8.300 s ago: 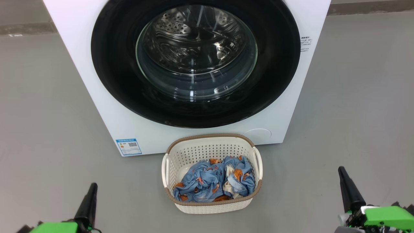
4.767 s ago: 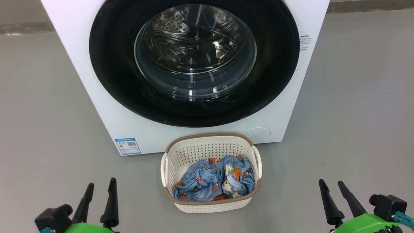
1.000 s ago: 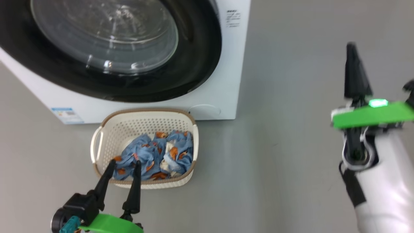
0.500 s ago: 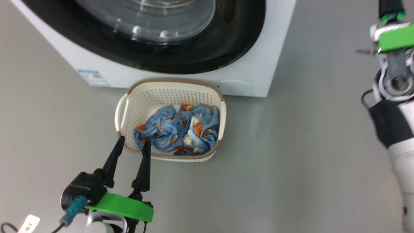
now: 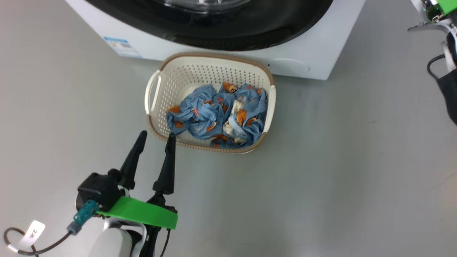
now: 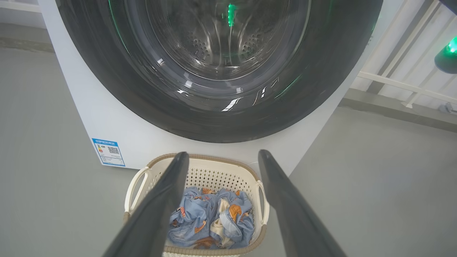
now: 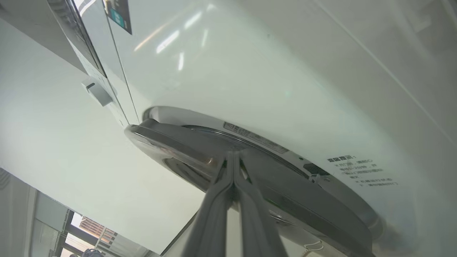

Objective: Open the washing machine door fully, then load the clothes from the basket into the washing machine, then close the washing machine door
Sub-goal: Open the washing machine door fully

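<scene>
Cut at 12 o'clock in head view, washer (image 5: 321,60) and door (image 5: 250,34); at 2 o'clock, right arm (image 5: 450,89); unreadable, label (image 5: 122,46) print; behind left fingers (image 6: 153,217) in wrist view, basket (image 6: 210,159) sides.

The basket (image 5: 200,73) on the floor (image 5: 339,160), just before the washing machine (image 5: 314,46)

The clothes (image 5: 217,114) lie in the basket, heaped toward its near and right sides. Behind it is the washing machine door (image 5: 250,32). The label sticker (image 5: 122,46) is at the machine's lower left, the round flap (image 5: 288,66) at its lower right. The left gripper (image 5: 157,135) is just before the basket's near-left corner, its tips close to the rim. The right gripper (image 7: 231,157) is far off to the right, tips at the door's outer edge (whether touching, I cannot tell).
</scene>
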### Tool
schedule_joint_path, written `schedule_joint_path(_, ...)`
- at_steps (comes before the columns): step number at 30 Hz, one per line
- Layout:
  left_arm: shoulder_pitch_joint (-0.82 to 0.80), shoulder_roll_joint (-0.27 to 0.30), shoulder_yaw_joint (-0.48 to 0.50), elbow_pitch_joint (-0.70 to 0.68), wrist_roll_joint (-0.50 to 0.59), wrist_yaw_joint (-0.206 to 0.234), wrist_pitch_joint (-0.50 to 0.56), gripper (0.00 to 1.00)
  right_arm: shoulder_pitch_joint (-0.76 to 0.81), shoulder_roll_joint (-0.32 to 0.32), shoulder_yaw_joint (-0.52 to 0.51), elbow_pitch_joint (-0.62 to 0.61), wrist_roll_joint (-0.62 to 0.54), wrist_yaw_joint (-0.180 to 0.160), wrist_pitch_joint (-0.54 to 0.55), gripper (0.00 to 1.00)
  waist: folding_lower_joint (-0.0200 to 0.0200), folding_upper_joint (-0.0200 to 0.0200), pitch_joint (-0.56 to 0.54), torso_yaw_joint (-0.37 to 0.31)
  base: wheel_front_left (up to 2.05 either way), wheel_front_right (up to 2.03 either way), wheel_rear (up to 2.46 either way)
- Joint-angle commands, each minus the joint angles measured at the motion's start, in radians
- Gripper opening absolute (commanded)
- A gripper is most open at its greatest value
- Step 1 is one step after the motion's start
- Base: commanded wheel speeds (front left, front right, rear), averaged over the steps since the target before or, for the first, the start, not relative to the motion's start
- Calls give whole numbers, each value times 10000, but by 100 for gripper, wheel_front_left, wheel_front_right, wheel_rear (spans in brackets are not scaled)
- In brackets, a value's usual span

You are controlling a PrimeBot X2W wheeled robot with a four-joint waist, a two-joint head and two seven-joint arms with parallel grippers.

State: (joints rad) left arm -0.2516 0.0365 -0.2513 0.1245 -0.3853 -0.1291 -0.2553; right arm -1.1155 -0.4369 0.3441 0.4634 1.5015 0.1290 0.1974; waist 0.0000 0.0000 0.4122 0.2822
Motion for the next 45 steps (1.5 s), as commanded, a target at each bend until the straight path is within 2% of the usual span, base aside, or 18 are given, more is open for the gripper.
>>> schedule_joint_path(1, -241, 139, 276, -290, -53, -16, -65, 100, -232, 2, 106, -166, 160, 17, 244, 0, 0, 0, 334, 235, 0, 0, 0)
schedule_joint_path(9, -556, 138, 11, -356, -249, -16, -65, 100, -978, -159, 134, 349, 889, 17, 1686, 0, 0, 0, 810, 450, 0, 0, 0)
schedule_joint_path(26, -1004, 137, -430, -459, -524, -16, -65, 100, -2290, -155, 457, 1307, 620, 17, 2646, 0, 0, 0, 1447, 820, 0, 0, 0)
schedule_joint_path(45, -797, 137, -329, -370, -350, -16, -65, 100, -879, 61, 1336, 566, 612, 17, 3369, 0, 0, 0, 695, 534, 0, 0, 0)
